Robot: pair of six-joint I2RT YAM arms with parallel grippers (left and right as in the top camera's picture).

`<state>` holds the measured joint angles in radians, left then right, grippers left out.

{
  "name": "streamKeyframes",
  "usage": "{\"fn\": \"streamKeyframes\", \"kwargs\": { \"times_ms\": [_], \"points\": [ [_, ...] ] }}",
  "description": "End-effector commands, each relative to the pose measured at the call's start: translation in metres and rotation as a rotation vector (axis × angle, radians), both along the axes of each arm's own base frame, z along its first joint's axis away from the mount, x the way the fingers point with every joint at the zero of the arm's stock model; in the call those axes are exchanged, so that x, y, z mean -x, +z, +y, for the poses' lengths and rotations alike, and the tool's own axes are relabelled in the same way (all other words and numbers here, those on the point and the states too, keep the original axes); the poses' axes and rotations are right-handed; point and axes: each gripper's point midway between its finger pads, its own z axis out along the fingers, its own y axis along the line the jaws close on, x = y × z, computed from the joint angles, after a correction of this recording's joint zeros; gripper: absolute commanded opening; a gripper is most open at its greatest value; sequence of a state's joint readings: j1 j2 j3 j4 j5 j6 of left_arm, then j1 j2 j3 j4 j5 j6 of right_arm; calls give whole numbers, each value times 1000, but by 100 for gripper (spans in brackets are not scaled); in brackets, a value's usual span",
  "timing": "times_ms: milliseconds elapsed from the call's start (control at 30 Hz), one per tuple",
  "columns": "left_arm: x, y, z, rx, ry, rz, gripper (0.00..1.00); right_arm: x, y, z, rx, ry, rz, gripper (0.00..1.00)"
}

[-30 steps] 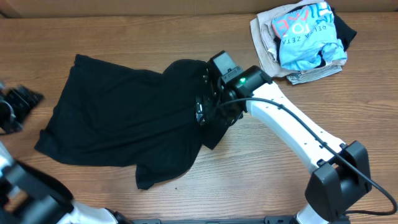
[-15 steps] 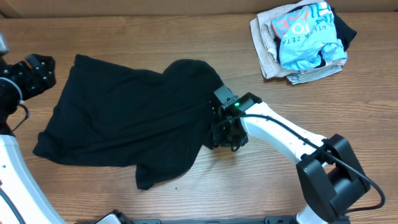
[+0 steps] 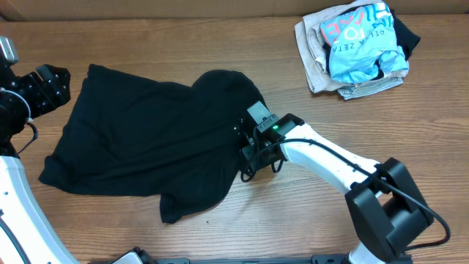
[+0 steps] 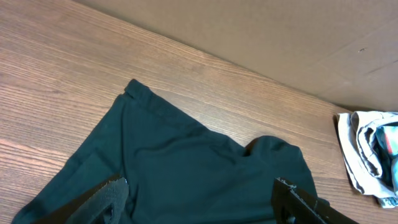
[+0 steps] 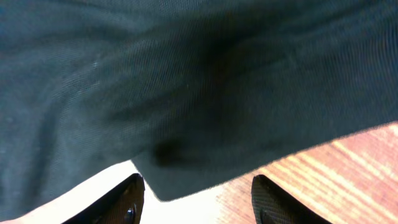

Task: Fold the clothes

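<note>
The black shirt [image 3: 154, 143] lies crumpled across the middle-left of the table; no logo shows. It also shows in the left wrist view [image 4: 186, 168] and the right wrist view [image 5: 186, 81]. My right gripper [image 3: 253, 158] is low at the shirt's right edge, open, its fingers [image 5: 198, 199] on either side of a corner of the fabric's hem without closing on it. My left gripper [image 3: 51, 84] is raised at the shirt's upper-left corner, open and empty, with its fingers [image 4: 199, 202] spread wide above the fabric.
A pile of other clothes [image 3: 359, 44], white, light blue and black, sits at the table's back right; it also shows in the left wrist view [image 4: 373, 155]. A cardboard wall [image 4: 249, 37] runs along the far edge.
The right gripper came down at the shirt's right edge. The left gripper moved in from the left edge toward the shirt's upper-left corner.
</note>
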<state>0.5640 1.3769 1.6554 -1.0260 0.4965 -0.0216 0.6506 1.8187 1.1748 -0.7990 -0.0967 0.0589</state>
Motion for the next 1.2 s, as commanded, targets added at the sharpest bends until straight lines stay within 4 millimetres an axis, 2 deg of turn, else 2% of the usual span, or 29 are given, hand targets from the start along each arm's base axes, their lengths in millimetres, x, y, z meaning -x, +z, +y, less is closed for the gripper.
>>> {"fn": "streamKeyframes", "kwargs": {
  "times_ms": [0,167,300,433,633,733,833,967,1100,1167],
  "points": [
    [-1,-4,-1,-18,-15,10,77,2,-20,-4,58,122,3,59],
    [-1,-4,-1,-18,-15,11,77,1,-42,-10,108,137,24,57],
    [-1,-4,-1,-18,-15,11,78,-7,-52,-22,181,32,6,53],
    [-1,-4,-1,-17,-15,12,78,-13,-52,-50,305,-155,-29,54],
    [0,-5,-2,-13,-16,18,78,-5,-47,-96,448,-416,8,61],
    [0,-5,-2,-12,-16,19,78,-7,-45,-115,486,-491,12,65],
    [0,-5,-2,-12,-16,19,78,-15,-44,-131,497,-543,7,68],
    [1,-6,-2,-11,-16,21,78,-38,-45,-158,476,-635,-20,69],
    [1,-6,-3,-10,-16,23,78,-53,-46,-178,443,-676,-26,70],
    [1,-6,-3,-10,-16,23,79,-56,-44,-183,423,-707,-7,74]
  ]
}}
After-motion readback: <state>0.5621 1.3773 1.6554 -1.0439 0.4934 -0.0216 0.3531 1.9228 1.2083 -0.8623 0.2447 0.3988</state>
